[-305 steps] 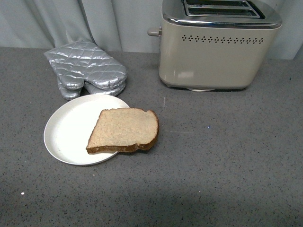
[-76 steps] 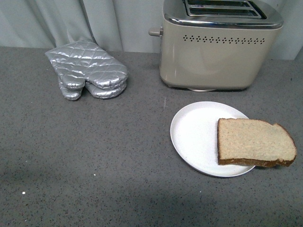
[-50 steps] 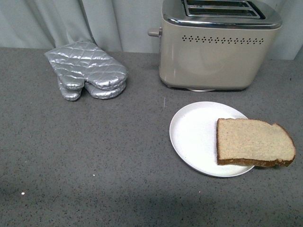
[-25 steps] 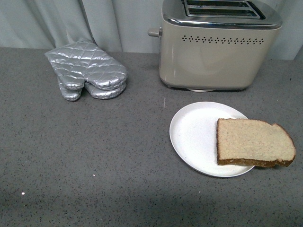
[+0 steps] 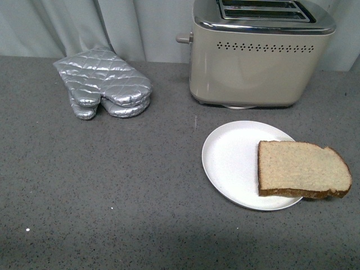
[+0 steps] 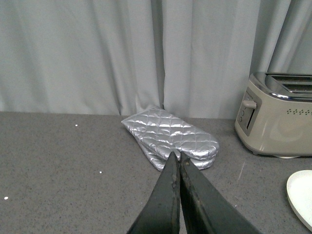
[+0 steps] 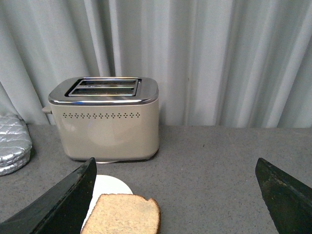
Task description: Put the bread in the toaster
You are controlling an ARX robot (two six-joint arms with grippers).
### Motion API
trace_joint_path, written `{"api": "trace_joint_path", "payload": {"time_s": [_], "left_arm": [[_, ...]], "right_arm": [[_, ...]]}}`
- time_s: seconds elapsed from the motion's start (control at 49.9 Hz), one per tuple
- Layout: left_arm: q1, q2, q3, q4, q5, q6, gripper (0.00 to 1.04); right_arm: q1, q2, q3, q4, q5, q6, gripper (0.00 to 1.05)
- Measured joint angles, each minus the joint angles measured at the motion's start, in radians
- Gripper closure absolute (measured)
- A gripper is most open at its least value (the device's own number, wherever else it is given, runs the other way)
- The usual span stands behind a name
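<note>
Grey countertop (image 5: 140,185): bread (image 7: 124,214) lies crosswise, nearest the right gripper (image 7: 175,165), fingers (image 7: 68,200) spread wide; left gripper (image 6: 177,156) sits pinched closed.

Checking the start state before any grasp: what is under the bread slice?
The bread lies flat on the right part of a white plate, and its right end juts past the rim over the grey counter. The plate surface and rim directly beneath the slice are covered.
</note>
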Motion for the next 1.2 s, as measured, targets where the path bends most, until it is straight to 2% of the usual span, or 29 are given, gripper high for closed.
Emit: {"api": "trace_joint_path", "payload": {"time_s": [0.06, 0.24, 0.28, 0.34, 0.401, 0.601, 0.721, 0.781, 0.801, 0.901, 1.202], "left_arm": [[0.0, -0.092, 0.0, -0.123, 0.003, 0.0, 1.01], [0.0, -0.137, 0.0, -0.142, 0.003, 0.0, 1.01], [0.0, -0.137, 0.0, -0.142, 0.003, 0.0, 0.93], [0.0, -0.138, 0.0, -0.142, 0.003, 0.0, 0.82], [0.0, -0.139, 0.0, -0.142, 0.003, 0.0, 0.69], [0.0, -0.139, 0.0, -0.142, 0.003, 0.0, 0.37], [0.0, -0.139, 0.0, -0.142, 0.003, 0.0, 0.21], [0.0, -0.139, 0.0, -0.142, 0.003, 0.0, 0.07], [0.0, -0.139, 0.0, -0.142, 0.003, 0.001, 0.05], [0.0, -0.139, 0.0, -0.142, 0.003, 0.002, 0.07], [0.0, -0.139, 0.0, -0.142, 0.003, 0.002, 0.07]], "right_arm": [[0.0, 0.0, 0.0, 0.0, 0.0, 0.0, 0.1], [0.0, 0.0, 0.0, 0.0, 0.0, 0.0, 0.1], [0.0, 0.001, 0.0, -0.002, 0.003, 0.0, 0.1], [0.015, 0.058, 0.036, -0.082, 0.058, -0.08, 0.1], [0.017, 0.216, 0.063, -0.038, 0.055, -0.158, 0.1], [-0.06, 0.707, 0.159, 0.181, -0.104, -0.151, 0.1], [-0.117, 0.987, 0.245, 0.242, -0.211, -0.109, 0.1], [-0.152, 1.168, 0.312, 0.245, -0.27, -0.08, 0.1], [-0.16, 1.216, 0.331, 0.244, -0.283, -0.074, 0.1], [-0.182, 1.406, 0.424, 0.21, -0.351, -0.04, 0.1], [-0.198, 1.731, 0.641, 0.061, -0.397, 0.013, 0.1]]}}
